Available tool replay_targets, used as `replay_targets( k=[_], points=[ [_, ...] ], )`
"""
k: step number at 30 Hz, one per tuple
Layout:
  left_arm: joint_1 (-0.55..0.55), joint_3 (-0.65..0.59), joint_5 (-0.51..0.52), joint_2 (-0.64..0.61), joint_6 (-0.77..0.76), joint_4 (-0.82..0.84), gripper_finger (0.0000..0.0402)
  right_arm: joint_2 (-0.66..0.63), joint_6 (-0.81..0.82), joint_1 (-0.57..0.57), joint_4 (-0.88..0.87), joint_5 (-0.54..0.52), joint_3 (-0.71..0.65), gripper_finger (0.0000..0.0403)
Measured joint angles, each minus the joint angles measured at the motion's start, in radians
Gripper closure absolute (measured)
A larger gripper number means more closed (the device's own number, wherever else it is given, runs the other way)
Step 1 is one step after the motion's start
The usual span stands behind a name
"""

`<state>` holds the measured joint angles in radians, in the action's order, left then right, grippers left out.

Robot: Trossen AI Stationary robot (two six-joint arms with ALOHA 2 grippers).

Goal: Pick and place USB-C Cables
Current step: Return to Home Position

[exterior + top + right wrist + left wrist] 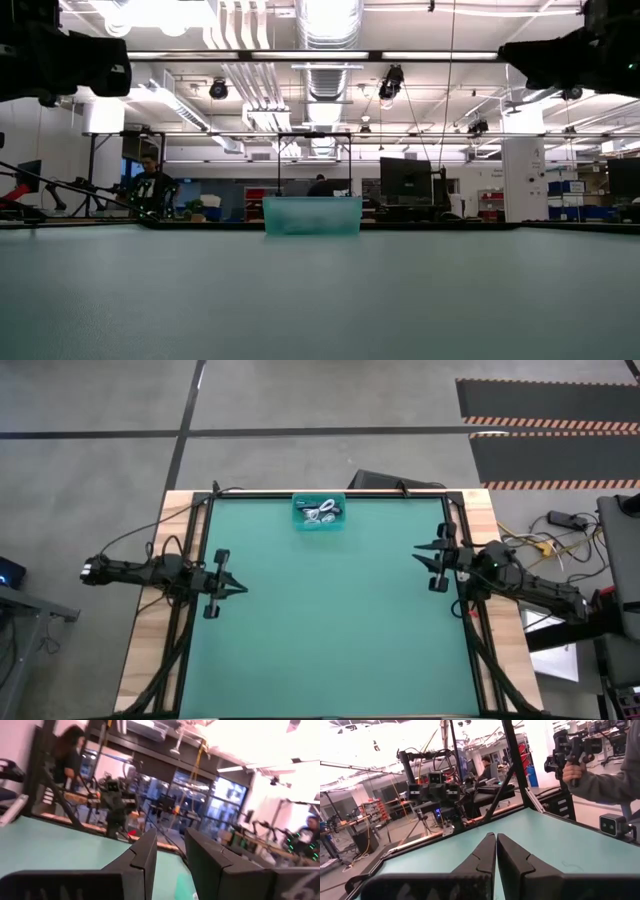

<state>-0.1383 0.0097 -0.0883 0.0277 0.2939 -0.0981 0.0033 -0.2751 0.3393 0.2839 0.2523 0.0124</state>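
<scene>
The USB-C cables [320,513] lie bundled inside a small translucent teal bin [297,523] at the middle of the table's far edge; I make out white ones and a dark one. In the low view only the bin's wall [312,215] shows and the cables are hidden behind it. My left gripper [242,588] hovers over the table's left side, shut and empty, its fingertips together [496,845]. My right gripper [417,556] hovers over the right side, open with a narrow gap [171,845], holding nothing. Both are well away from the bin.
The green mat [330,630] stretches bare between the two arms, bounded by a black frame [330,493]. Beyond the table a person's hand [572,767] holds a control handle, and another person [70,750] stands behind the table's edge.
</scene>
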Motion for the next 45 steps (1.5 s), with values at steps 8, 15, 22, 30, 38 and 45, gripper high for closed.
replay_targets(
  k=[8, 15, 22, 30, 38, 45],
  points=[
    [0.000, -0.001, 0.000, 0.011, 0.000, 0.001, 0.0401, 0.005, 0.040, 0.000, 0.031, 0.036, 0.000, 0.0310],
    [0.000, -0.001, 0.000, 0.024, 0.000, 0.004, 0.0401, 0.006, 0.080, 0.000, 0.021, 0.036, 0.000, 0.0310],
    [0.000, -0.002, 0.000, 0.029, 0.000, 0.000, 0.0401, 0.018, 0.093, 0.000, 0.016, 0.036, -0.001, 0.0310],
    [0.000, -0.002, 0.000, 0.031, 0.000, 0.001, 0.0401, -0.002, -0.012, 0.001, -0.029, -0.019, -0.001, 0.0310],
    [0.000, -0.003, 0.000, 0.031, 0.000, 0.001, 0.0401, -0.003, 0.109, -0.006, -0.199, -0.342, -0.002, 0.0310],
    [0.000, -0.003, -0.001, 0.031, 0.000, 0.001, 0.0402, -0.003, 0.075, -0.115, -0.248, -0.343, -0.002, 0.0310]
  ],
)
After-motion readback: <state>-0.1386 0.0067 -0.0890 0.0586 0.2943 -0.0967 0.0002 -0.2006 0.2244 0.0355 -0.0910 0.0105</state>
